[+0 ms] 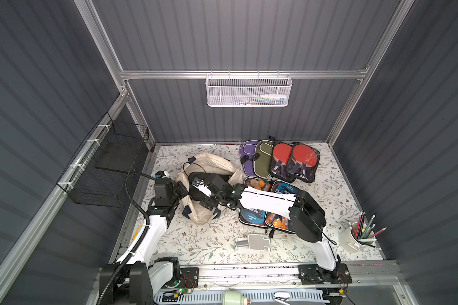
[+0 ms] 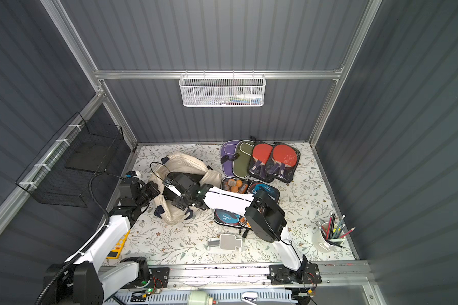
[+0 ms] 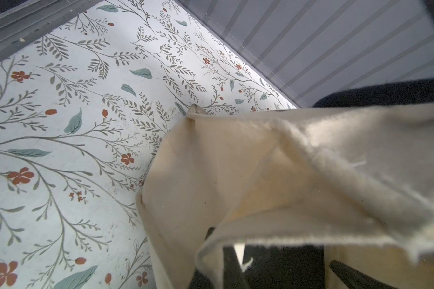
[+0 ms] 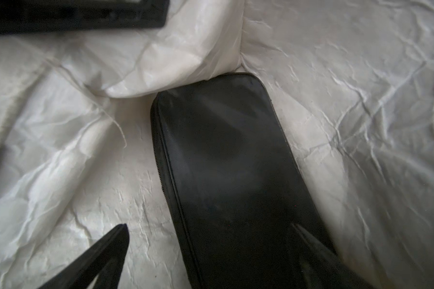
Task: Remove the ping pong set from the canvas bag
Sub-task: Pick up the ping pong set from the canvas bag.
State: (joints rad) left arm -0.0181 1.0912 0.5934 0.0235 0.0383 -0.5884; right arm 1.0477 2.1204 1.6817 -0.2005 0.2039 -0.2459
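Right gripper (image 4: pixel 208 225), jaws apart, straddles what is probably the ping pong set (image 4: pixel 223 150); left gripper (image 1: pixel 182 190) pinches the canvas bag (image 1: pixel 209 161). Next: close and lift.

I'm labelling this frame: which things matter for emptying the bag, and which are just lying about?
In the job: canvas bag; black zip case inside it; left gripper, shut on the bag's rim; right gripper, open over the case.
Lying about: red paddles; blue cases; pencil cup; mesh basket.
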